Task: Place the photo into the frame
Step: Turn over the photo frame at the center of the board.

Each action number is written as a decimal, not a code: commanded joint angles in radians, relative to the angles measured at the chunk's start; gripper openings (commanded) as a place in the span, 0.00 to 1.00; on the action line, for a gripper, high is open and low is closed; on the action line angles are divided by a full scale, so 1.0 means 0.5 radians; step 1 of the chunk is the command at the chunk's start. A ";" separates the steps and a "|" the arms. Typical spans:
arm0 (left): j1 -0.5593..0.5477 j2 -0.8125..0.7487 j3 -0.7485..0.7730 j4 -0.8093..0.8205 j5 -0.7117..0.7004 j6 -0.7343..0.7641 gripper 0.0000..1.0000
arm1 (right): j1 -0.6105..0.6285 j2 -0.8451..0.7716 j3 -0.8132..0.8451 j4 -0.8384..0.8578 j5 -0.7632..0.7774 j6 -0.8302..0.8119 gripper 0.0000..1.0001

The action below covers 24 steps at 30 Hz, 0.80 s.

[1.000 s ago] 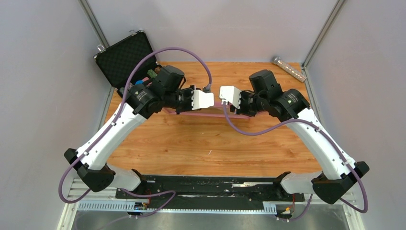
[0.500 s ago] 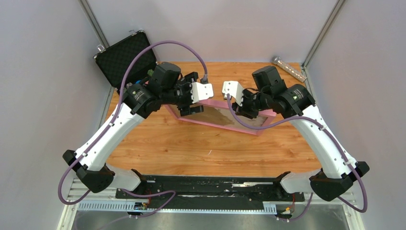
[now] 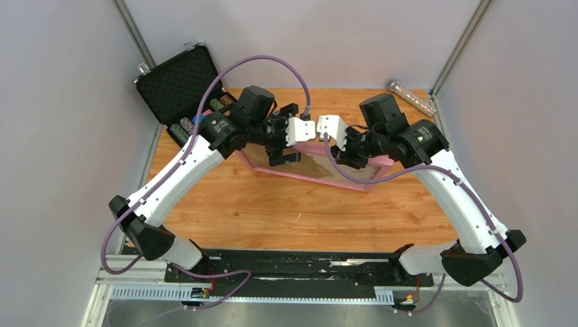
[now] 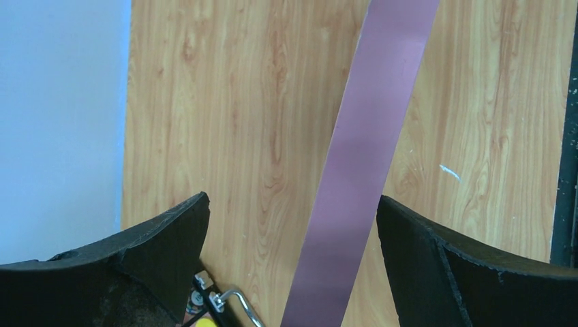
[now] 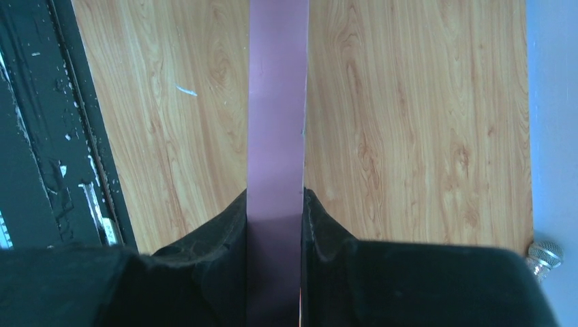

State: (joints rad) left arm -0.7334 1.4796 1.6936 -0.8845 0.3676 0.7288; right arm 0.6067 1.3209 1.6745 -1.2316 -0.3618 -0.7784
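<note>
Far rail of frame [image 3: 307, 178] largely hidden

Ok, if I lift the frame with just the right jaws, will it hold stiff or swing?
Probably stiff: the frame rail runs straight out of the right jaws, no bow. Likely to pivot, though: it is long and pinched on one rail only, with the left jaws open around it, not touching.

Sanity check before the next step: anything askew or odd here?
The frame lies skewed to the edges of the table, and it is gripped on one side only. The right gripper clamps one pink rail. The left gripper stands wide open astride the same rail without touching it.
</note>
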 commanded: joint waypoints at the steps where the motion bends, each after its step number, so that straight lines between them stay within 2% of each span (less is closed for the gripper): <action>1: -0.006 0.049 0.110 0.062 0.184 0.056 0.97 | -0.006 -0.061 0.013 0.186 -0.118 -0.002 0.00; 4: -0.006 0.089 0.152 0.018 0.216 0.065 0.91 | -0.022 -0.070 0.006 0.187 -0.117 0.001 0.00; 7: -0.006 0.105 0.165 -0.018 0.226 0.074 0.78 | -0.036 -0.073 -0.001 0.185 -0.117 0.001 0.00; 12: -0.006 0.096 0.202 -0.058 0.227 0.086 0.67 | -0.045 -0.073 -0.011 0.184 -0.108 -0.005 0.00; 24: -0.006 0.170 0.334 -0.304 0.230 0.148 0.61 | -0.049 -0.066 -0.020 0.187 -0.102 -0.005 0.00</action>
State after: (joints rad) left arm -0.7322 1.5547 1.8233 -0.9958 0.4660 0.7746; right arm 0.5812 1.3144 1.6520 -1.2201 -0.3790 -0.7677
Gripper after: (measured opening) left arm 0.617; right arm 0.243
